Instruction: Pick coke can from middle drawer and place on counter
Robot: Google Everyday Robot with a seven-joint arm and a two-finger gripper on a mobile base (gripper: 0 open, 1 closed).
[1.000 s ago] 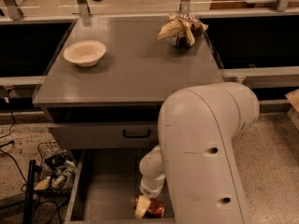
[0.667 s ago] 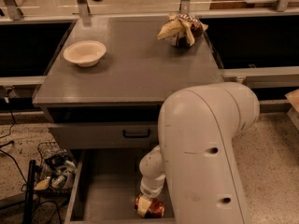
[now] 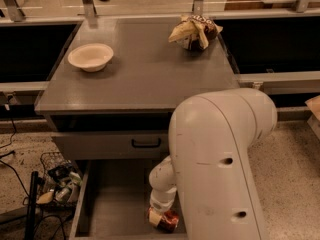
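Observation:
The coke can (image 3: pixel 167 220) is red and lies on its side on the grey floor of the open middle drawer (image 3: pixel 112 204), near the drawer's right side. My gripper (image 3: pixel 161 215) reaches down into the drawer behind my big white arm (image 3: pixel 220 159) and sits right at the can. My gripper hides part of it. The grey counter (image 3: pixel 145 69) lies above the drawer.
A cream bowl (image 3: pixel 90 57) sits on the counter's left. A brown-and-yellow snack bag (image 3: pixel 196 31) lies at its back right. A shut drawer front with a black handle (image 3: pixel 146 143) is above the open drawer. A wire basket of clutter (image 3: pixel 57 181) stands on the floor at left.

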